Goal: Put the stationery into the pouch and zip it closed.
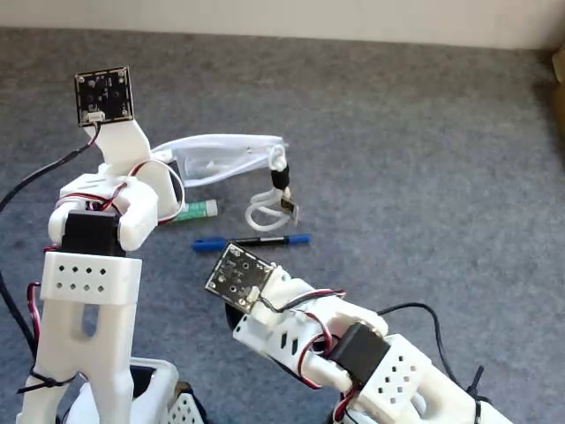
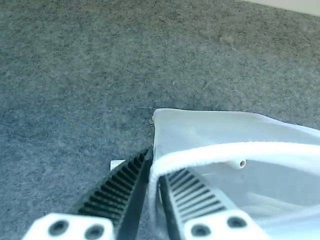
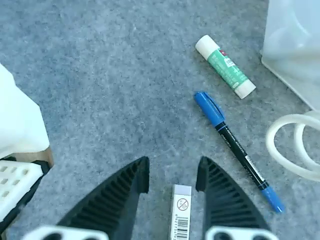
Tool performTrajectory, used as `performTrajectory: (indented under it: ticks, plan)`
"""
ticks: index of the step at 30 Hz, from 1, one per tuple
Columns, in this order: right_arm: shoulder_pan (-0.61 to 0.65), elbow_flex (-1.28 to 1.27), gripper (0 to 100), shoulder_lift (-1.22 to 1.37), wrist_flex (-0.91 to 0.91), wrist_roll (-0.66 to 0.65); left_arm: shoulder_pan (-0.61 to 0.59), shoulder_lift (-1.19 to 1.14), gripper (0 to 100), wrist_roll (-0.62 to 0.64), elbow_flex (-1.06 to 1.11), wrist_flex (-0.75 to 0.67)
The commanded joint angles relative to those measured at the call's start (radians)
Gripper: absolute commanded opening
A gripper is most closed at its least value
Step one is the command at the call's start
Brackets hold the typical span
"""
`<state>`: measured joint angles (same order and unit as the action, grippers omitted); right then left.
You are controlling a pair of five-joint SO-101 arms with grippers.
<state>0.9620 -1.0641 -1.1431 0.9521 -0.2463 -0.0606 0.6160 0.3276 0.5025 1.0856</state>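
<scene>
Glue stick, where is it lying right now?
In the high view the glue stick lies on the grey surface between the clear pouch and the blue pen, close beside the left arm.

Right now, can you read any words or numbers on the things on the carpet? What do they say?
Nothing reads clearly.
The glue stick: print on the green label, too small to read.
The pen: tiny print along the barrel, too small to read.
The white stick at the right gripper: a barcode and a round sign, digits blurred.
The pouch: no print visible.
</scene>
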Motion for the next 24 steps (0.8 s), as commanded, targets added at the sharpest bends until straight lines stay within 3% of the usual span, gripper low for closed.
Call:
performTrajectory:
  ticks: [1, 13, 24]
  plan:
    - [0.012, 0.012, 15.2, -0.022, 0.001, -0.006, -0.012, -0.024, 1, 0.014, 0.013, -0.011]
    - [0.005, 0.084, 15.2, 0.409, -0.044, -0.002, -0.018, -0.024, 1, 0.014, 0.013, -0.009]
    - [-0.010, 0.136, 15.2, 0.570, -0.050, -0.006, -0.028, -0.024, 1, 0.014, 0.013, -0.009]
